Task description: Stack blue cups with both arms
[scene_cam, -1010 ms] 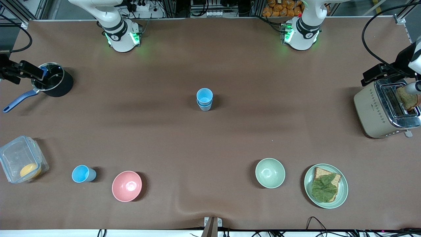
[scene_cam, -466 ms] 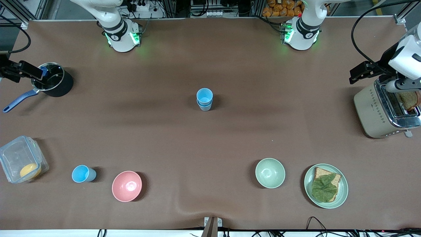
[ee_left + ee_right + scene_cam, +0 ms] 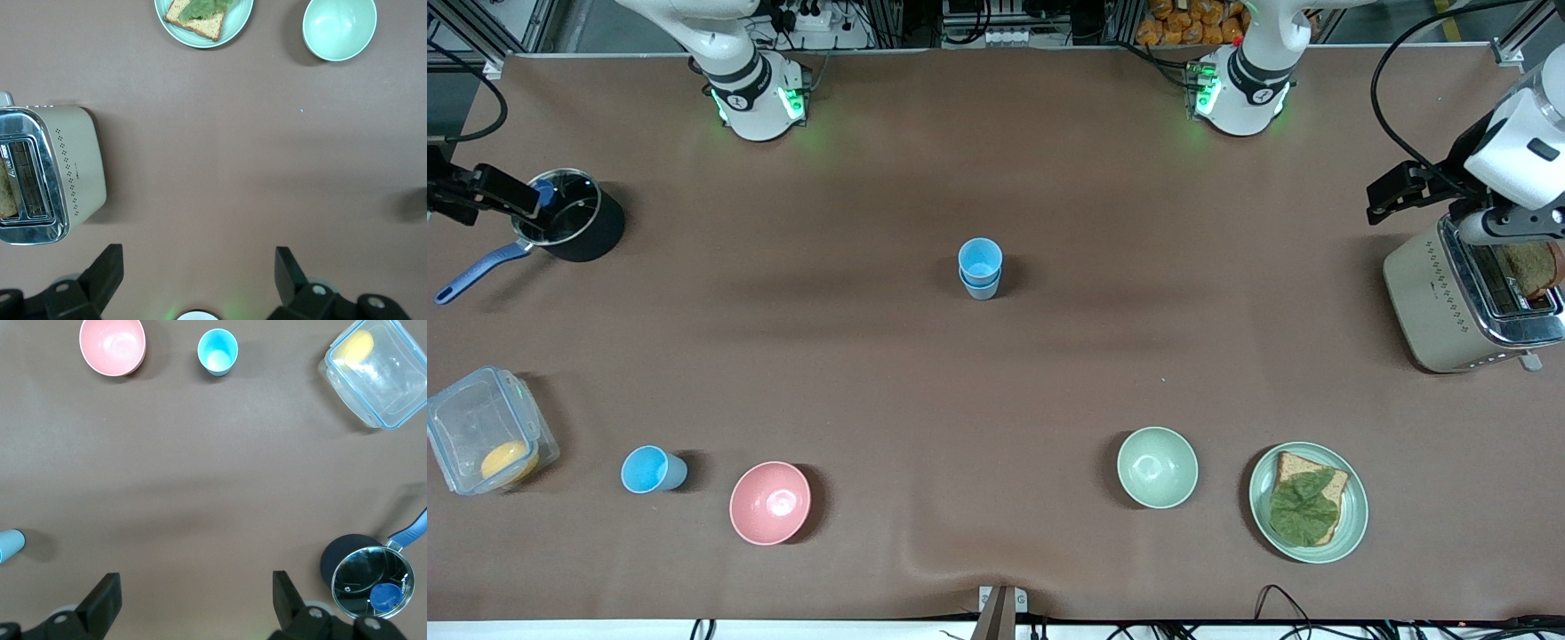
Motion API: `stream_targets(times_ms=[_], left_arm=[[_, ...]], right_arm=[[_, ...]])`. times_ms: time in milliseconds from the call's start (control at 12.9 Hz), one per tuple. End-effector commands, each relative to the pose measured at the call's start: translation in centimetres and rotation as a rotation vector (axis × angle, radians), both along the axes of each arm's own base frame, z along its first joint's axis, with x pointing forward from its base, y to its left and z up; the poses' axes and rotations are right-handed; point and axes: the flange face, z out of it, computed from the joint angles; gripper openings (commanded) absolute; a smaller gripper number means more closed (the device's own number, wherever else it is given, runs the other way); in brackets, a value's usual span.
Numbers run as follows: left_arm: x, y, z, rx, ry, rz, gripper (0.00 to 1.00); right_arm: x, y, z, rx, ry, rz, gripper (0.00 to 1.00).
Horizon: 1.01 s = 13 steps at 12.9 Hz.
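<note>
Two blue cups [image 3: 980, 267] stand nested as one stack at the table's middle, a bright sky-blue one in a paler one; the stack's edge [image 3: 8, 545] shows in the right wrist view. A third sky-blue cup [image 3: 651, 469] [image 3: 217, 351] stands upright beside the pink bowl, toward the right arm's end. My left gripper [image 3: 198, 253] hangs open and empty, high over bare table beside the toaster. High over bare table next to the black pot, my right gripper [image 3: 195, 578] is open with nothing in it.
A pink bowl [image 3: 770, 502], a pale green bowl [image 3: 1157, 467] and a plate [image 3: 1356, 507] with bread and lettuce lie near the front camera. A toaster [image 3: 1432, 298] with toast stands at the left arm's end. A black pot [image 3: 591, 233] and a plastic box [image 3: 463, 418] are at the right arm's end.
The left arm's hand has shifted slightly at the same height toward the table's middle. The right arm has barely moved. The cups stand as before.
</note>
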Motion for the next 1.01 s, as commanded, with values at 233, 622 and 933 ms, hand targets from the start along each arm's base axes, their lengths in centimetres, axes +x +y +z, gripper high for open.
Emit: stream_targets(times_ms=[233,622,933], left_arm=[[-0.7,0.2,0.8,0.005,0.004,-0.002,1.0],[-0.8,0.1,1.1,0.002,0.014,-0.002,1.0],[-0.9,-0.1,1.1,-0.029,0.023,0.025,1.0]], right_arm=[[0.0,0.4,0.3,0.008,-0.009,-0.009,1.0],[0.4,0.6,-0.2,0.007,-0.023,-0.006,1.0],[0.4,0.9,-0.7,0.003,-0.008,0.001,1.0]])
